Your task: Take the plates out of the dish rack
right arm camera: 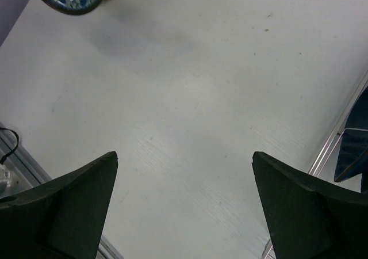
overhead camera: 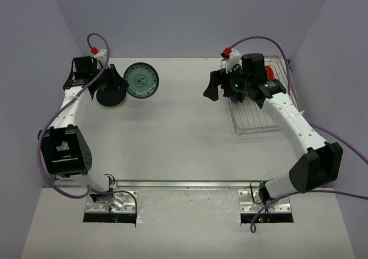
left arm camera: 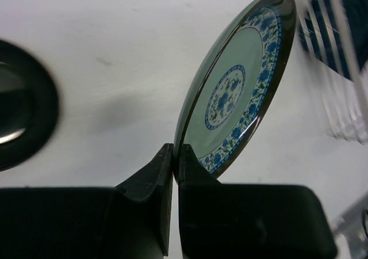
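My left gripper (left arm camera: 174, 152) is shut on the rim of a pale green plate with blue flowers (left arm camera: 236, 92) and holds it tilted above the table. In the top view this plate (overhead camera: 141, 80) is at the back left, just right of the left gripper (overhead camera: 119, 79). A black plate (overhead camera: 111, 96) lies on the table beside it and also shows in the left wrist view (left arm camera: 23, 121). My right gripper (overhead camera: 214, 85) is open and empty, just left of the dish rack (overhead camera: 253, 121). An orange-red plate (overhead camera: 270, 73) stands in the rack. A dark blue plate (right arm camera: 352, 155) shows at the rack's edge.
The rack's silver wires (left arm camera: 339, 98) appear blurred at the right of the left wrist view. The right arm reaches over the rack's left side. Grey walls close in the table at the back and both sides. A metal rail (overhead camera: 184, 184) runs along the near edge.
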Available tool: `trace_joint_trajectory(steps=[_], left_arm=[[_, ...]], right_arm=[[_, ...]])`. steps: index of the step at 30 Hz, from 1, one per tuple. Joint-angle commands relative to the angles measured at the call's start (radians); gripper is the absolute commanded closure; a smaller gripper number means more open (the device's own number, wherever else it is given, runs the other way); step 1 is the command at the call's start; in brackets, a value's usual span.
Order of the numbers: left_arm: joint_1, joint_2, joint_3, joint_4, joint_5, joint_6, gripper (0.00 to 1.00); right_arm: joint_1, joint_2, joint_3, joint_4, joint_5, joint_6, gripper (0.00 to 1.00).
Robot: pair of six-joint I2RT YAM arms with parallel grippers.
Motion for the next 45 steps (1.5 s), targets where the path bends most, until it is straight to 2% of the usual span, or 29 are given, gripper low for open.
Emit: trace_joint_trajectory(steps=[1, 7, 12, 20, 24, 29, 32, 34, 37, 38, 39, 43, 45], left_arm=[[0.149, 0.144, 0.150, -0.091, -0.187, 0.077, 1.00], [0.269, 0.360, 0.332, -0.170, -0.126, 0.068, 1.00], [0.307, 0.503, 0.473, -0.215, -0.081, 0.038, 1.00], [0.318, 0.573, 0.448, -0.223, -0.117, 0.021, 1.00], [0.322, 0.589, 0.450, -0.223, -0.107, 0.023, 0.83], [0.324, 0.586, 0.479, -0.229, -0.126, 0.025, 0.69], [0.322, 0.563, 0.495, -0.239, -0.167, 0.039, 0.54], [0.323, 0.537, 0.487, -0.234, -0.173, 0.045, 0.48], [0.321, 0.457, 0.452, -0.204, -0.233, 0.082, 0.36], [0.321, 0.410, 0.429, -0.193, -0.286, 0.098, 0.24], [0.318, 0.379, 0.413, -0.176, -0.316, 0.108, 0.20], [0.266, 0.157, 0.243, -0.034, -0.469, 0.196, 0.02], [0.191, 0.030, 0.134, 0.030, -0.532, 0.237, 0.00]], right_arm=[[-0.016, -0.027, -0.021, 0.019, 0.057, 0.016, 0.01], [-0.031, -0.029, -0.037, 0.005, 0.050, 0.010, 0.01], [-0.044, -0.027, -0.034, -0.002, 0.034, 0.006, 0.01], [-0.055, -0.018, -0.031, -0.004, 0.006, 0.016, 0.01], [-0.057, -0.017, -0.026, -0.004, 0.004, 0.016, 0.01], [-0.065, -0.014, -0.014, -0.006, -0.004, 0.015, 0.01], [-0.069, -0.020, -0.004, -0.013, -0.004, 0.015, 0.01], [-0.074, -0.025, -0.002, -0.016, 0.003, 0.011, 0.01], [-0.097, -0.040, 0.001, -0.023, 0.035, 0.003, 0.01], [-0.107, -0.044, -0.002, -0.023, 0.052, 0.001, 0.01], [-0.120, -0.048, -0.005, -0.021, 0.057, 0.000, 0.01], [-0.240, -0.041, -0.013, -0.021, 0.077, -0.023, 0.01], [-0.307, -0.018, -0.010, -0.023, 0.090, -0.053, 0.01]])
